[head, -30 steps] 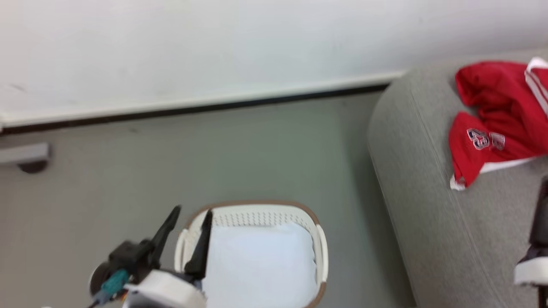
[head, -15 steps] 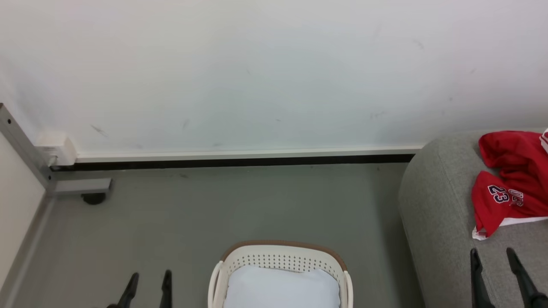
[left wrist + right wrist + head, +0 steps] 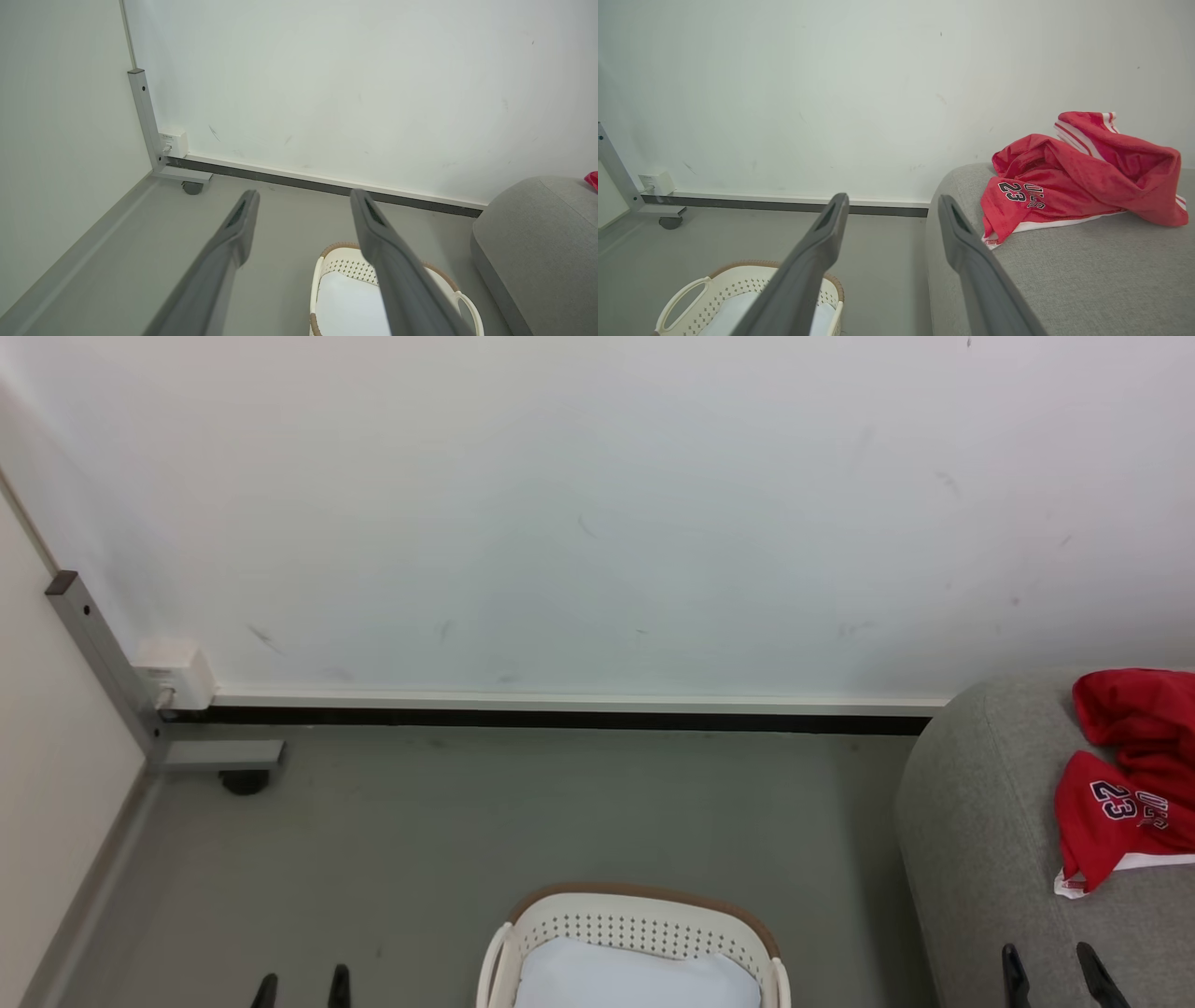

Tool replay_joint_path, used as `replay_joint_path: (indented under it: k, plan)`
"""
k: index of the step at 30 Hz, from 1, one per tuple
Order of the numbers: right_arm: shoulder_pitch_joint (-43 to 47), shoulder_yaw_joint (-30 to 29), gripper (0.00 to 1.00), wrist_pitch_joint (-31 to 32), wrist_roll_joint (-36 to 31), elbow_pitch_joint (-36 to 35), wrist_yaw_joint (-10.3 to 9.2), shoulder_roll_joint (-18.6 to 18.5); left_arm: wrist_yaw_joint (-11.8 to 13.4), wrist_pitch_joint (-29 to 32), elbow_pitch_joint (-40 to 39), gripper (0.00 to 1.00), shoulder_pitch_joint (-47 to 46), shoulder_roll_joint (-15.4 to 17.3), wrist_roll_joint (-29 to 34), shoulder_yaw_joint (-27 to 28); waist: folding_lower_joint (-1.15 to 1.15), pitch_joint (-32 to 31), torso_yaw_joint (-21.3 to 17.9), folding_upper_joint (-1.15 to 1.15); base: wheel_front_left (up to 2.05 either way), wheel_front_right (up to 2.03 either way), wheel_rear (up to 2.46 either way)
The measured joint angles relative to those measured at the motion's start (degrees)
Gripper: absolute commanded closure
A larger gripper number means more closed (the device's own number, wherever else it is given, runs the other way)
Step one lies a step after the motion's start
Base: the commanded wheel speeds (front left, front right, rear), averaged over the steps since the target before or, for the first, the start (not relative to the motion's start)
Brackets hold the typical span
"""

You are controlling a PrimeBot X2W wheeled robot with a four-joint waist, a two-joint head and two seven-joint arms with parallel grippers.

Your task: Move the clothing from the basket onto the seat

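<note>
Over the past second the head camera has tilted up to take in more wall, and both arms have drawn back to the frame's bottom edge, the left gripper (image 3: 303,986) now well clear of the basket (image 3: 644,924) it had hovered at. One grey seat (image 3: 990,859) carries the clothing (image 3: 1130,775), a red heap beside its rounded arm (seemingly two garments, one numbered 23, one with striped trim, though folds blur the count). The one white basket, on the floor, holds a single pale pad (image 3: 635,980) and no red cloth, so the transfer looks complete. Of two grippers, the left and the right gripper (image 3: 1047,971) both stand spread wide, grasping nothing.
</note>
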Motion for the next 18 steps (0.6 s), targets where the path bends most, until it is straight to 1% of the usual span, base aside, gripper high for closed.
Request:
replay_joint_path:
  k: [3, 6, 15, 18]
  plan:
    - [0.0, 0.3, 0.0, 0.0, 0.3, 0.3, 0.0, 0.0, -1.9, 0.0, 0.1, 0.0, 0.1, -0.9, 0.5, 0.8, 0.0, -0.3, 0.1, 0.0, 0.0, 0.0, 0.0]
    - [0.0, 0.4, 0.0, 0.0, 0.3, 0.6, 0.0, 0.0, -3.2, 0.0, 0.5, 0.0, 0.2, -1.5, 1.2, 1.4, 0.0, -0.5, 0.1, 0.0, 0.0, 0.0, 0.0]
    - [0.0, 0.0, 0.0, 0.0, 0.6, 1.0, 0.0, 0.0, -5.2, 0.0, 1.4, 0.0, 0.0, -2.8, 2.8, 2.5, 0.01, -0.6, -1.1, 0.0, 0.0, 0.0, 0.0]
    - [0.0, -0.3, 0.0, 0.0, 0.6, 1.0, 0.0, 0.0, -5.4, 0.0, 1.8, 0.0, -0.1, -3.1, 3.2, 2.7, 0.01, -0.6, -1.7, 0.0, 0.0, 0.0, 0.0]
